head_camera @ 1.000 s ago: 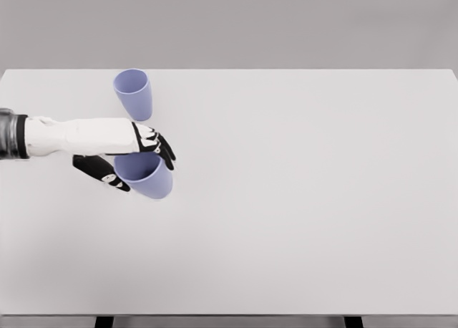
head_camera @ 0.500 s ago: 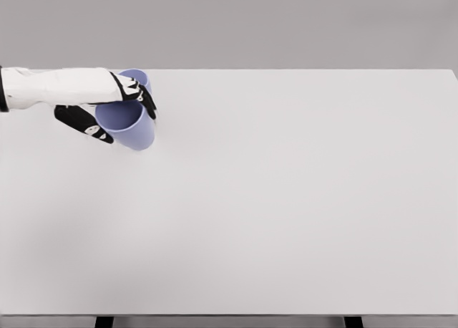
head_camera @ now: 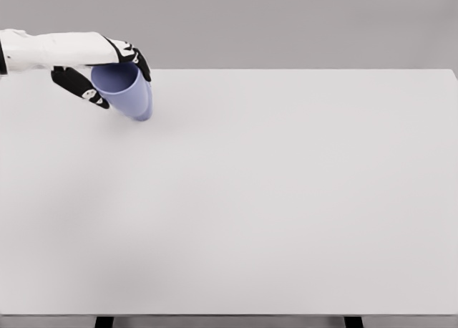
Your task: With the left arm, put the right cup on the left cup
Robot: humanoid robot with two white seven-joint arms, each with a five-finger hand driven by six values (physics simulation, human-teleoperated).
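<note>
My left hand (head_camera: 119,80) is shut on a lilac cup (head_camera: 123,89), fingers over its far rim and thumb (head_camera: 84,92) on its near side. It holds the cup up at the table's far left corner, tilted with the mouth toward me. The second lilac cup stood at this spot and is now hidden behind or under the held one. Only one lilac shape shows, its lower end (head_camera: 142,113) reaching the table. I cannot tell whether the two cups touch or are nested. The right arm is out of view.
The white table (head_camera: 286,199) fills the view, with its far edge just behind the hand. Two dark table legs (head_camera: 104,321) show at the bottom edge.
The left hand has carried the cup up from the near-left table area and away to the far left, over where the other cup stood. That cup is now covered.
</note>
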